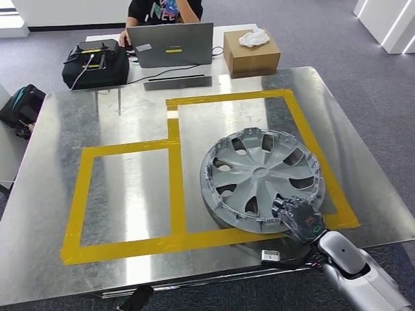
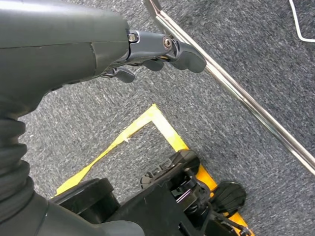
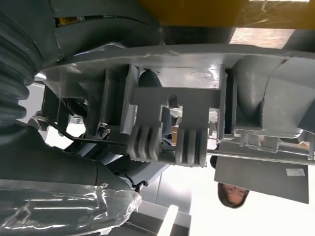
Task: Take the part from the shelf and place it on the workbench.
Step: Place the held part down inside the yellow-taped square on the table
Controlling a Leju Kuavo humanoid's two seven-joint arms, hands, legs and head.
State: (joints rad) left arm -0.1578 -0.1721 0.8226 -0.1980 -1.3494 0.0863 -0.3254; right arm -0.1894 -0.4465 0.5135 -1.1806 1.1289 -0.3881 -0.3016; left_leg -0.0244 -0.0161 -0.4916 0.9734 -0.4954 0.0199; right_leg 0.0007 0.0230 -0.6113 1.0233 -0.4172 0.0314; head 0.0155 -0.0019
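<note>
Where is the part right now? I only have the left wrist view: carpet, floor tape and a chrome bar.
Observer: The hubcap rests on the metal workbench, in the larger yellow tape outline.
Operator: Has the right hand let go?
Observer: No, the right hand holds its near rim.
Operator: Anyone nearby?
Observer: A person sits behind a laptop at the far table.

One grey wheel cover (image 1: 263, 179) lay on one steel workbench (image 1: 58, 129); beyond stood one laptop (image 1: 170, 44), one cardboard box (image 1: 251, 54) and two black bags (image 1: 95, 63).
</note>
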